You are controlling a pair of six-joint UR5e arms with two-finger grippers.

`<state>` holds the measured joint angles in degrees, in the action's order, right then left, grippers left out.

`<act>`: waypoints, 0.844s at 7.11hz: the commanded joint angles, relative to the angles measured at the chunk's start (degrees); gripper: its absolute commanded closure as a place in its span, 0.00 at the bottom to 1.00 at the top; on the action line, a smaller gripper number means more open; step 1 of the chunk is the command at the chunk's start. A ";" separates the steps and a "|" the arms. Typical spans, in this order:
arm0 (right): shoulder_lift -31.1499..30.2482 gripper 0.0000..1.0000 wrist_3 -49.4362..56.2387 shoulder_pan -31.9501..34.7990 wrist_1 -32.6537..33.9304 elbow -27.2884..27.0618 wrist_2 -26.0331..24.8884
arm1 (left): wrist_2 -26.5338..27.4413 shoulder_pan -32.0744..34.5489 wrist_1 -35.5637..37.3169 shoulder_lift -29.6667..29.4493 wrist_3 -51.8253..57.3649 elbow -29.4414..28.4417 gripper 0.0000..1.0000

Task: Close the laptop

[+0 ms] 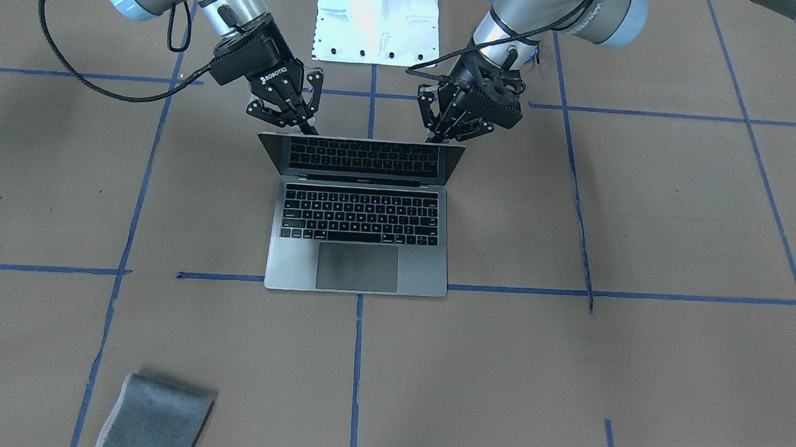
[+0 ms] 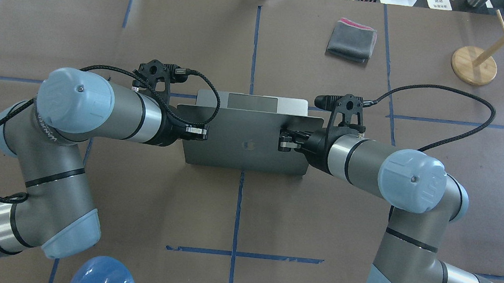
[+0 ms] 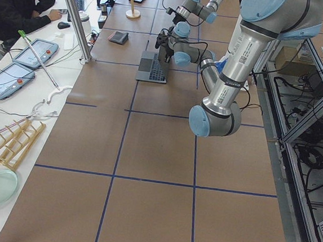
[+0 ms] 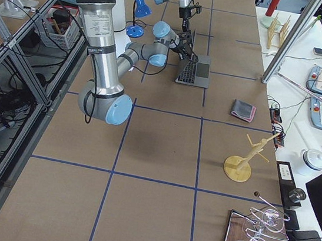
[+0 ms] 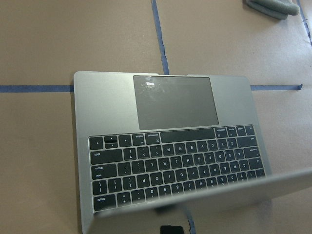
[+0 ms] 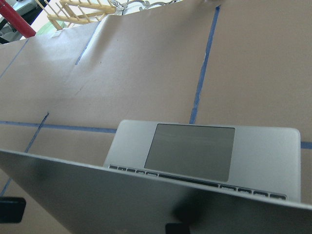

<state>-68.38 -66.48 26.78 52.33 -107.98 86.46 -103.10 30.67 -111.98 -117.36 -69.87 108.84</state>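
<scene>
Both pincers: left pincer and right pincer, fingers together, sitting behind laptop.
Closing direction: tipping away from robot.

Sitting mid-table with the laptop, hinge nearer the robot, trackpad farther. Hanging behind the lid's top edge with the left gripper and right gripper, one by each corner. Lying well beyond, rightward, with the cloth.

One laptop, one folded grey cloth, one wooden stand on the tabletop, plus one left pincer and one right pincer.
</scene>
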 commanded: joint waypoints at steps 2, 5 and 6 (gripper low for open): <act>5.45 1.00 0.12 2.92 3.66 5.22 0.47 | 0.00 0.44 0.00 -0.15 0.00 -0.64 1.00; 6.86 1.00 0.21 3.62 3.66 8.21 0.64 | 0.09 2.98 -0.44 -5.15 2.63 -9.59 1.00; 7.47 1.00 0.29 3.71 3.66 9.44 0.73 | 0.09 3.69 -0.44 -5.94 2.64 -10.92 1.00</act>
<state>-61.54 -66.25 30.36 55.98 -99.88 87.08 -103.01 33.35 -112.35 -122.03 -67.65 100.25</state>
